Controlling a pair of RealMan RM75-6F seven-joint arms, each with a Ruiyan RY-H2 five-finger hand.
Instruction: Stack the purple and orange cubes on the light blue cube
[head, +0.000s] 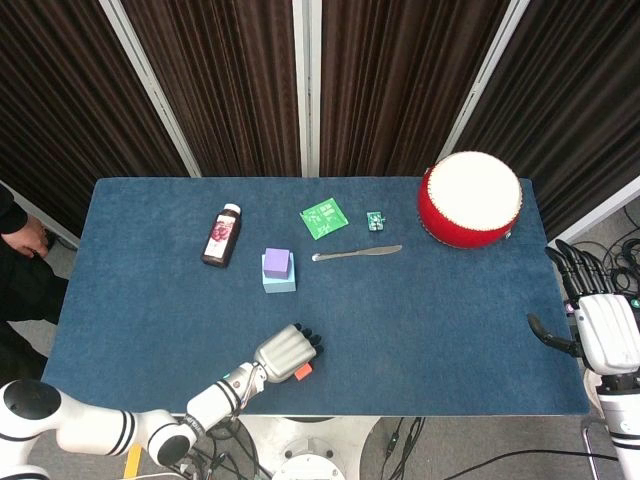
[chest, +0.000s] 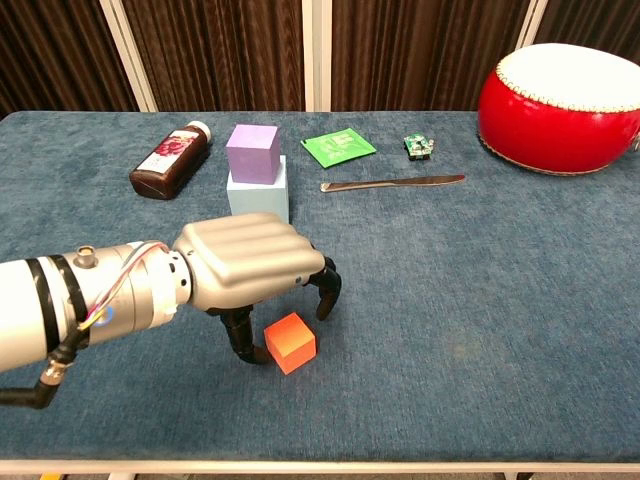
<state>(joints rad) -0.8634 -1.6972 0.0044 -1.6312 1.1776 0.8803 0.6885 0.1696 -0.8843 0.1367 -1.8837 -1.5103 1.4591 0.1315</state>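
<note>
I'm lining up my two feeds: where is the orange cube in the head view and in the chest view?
Head view: orange cube near the table's front edge, left of centre, partly under the left hand.
Chest view: orange cube low, left of centre, beside the left hand's curled fingers.
Shared landmark: purple cube on the light blue cube, behind it.

Silver-shelled left hand (chest: 250, 265), black fingers (chest: 327, 290), white forearm.
</note>
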